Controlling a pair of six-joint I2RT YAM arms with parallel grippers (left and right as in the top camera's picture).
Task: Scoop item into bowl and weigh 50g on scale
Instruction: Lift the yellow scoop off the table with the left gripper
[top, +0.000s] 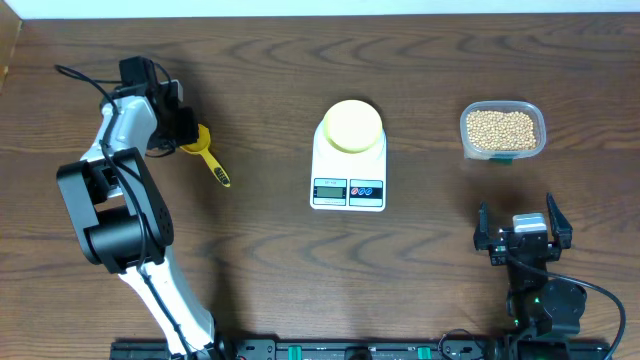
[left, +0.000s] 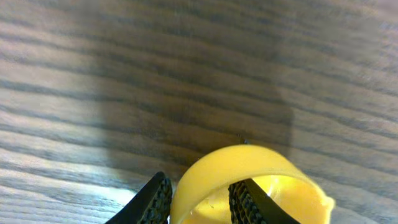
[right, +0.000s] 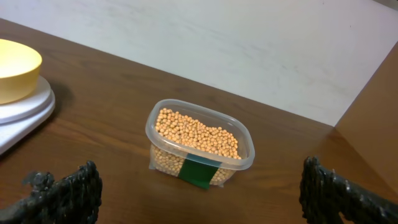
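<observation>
Gripping is not yet seen at the left fingers (left: 155, 200): the cup wall of the yellow scoop (left: 249, 165) is between them, one finger outside and the other inside the cup. In the overhead view the scoop is found at the left side of the bench (top: 300, 60), w/ its handle pointed to the near right. Whether it is lifted cannot be told. The right fingers (right: 74, 190) are held wide apart, w/ nothing between them. The beans (right: 196, 134) are kept in a clear tub (right: 245, 143) w/ a green label, at the far right, well apart from the scoop. The pale-yellow bowl (top: 352, 125) is placed on the white scale (top: 348, 170), approx. in the middle, between scoop and tub. The display cannot be read.
</observation>
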